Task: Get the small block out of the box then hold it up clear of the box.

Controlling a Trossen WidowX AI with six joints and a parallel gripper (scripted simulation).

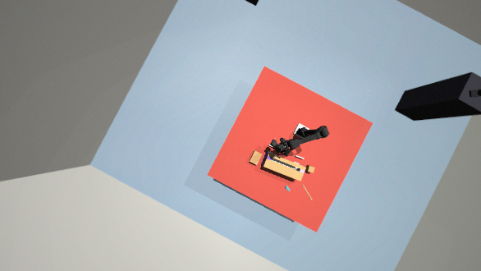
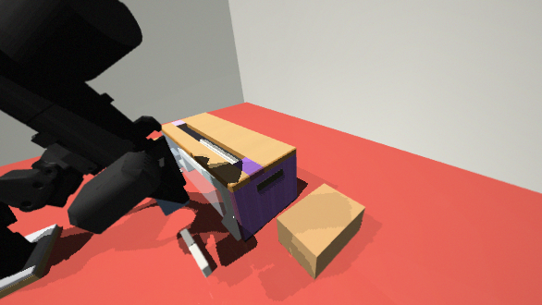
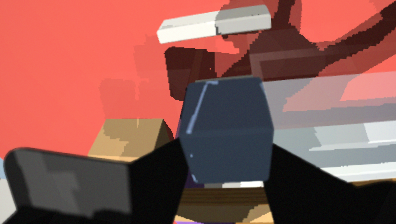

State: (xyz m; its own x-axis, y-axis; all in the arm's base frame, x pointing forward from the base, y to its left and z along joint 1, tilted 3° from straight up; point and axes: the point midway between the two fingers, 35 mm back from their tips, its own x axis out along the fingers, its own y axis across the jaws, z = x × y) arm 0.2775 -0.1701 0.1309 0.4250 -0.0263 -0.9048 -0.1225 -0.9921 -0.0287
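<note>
With the arm (image 1: 309,138) (image 2: 92,120) reaching over the red bench (image 1: 263,103) (image 2: 416,222) (image 3: 60,65), the tool (image 2: 168,205) (image 3: 226,146) grips the dark blue block (image 2: 172,206) (image 3: 227,125), outside the box (image 1: 283,168) (image 2: 264,185) near its clear front. White bar (image 2: 196,253) (image 3: 215,24) lies on the bench nearby; tan block (image 1: 255,158) (image 2: 319,226) (image 3: 127,137) beside the box's purple end. Pale blue floor (image 1: 164,103) beneath; plain grey walls (image 1: 61,62) (image 2: 393,83) around.
</note>
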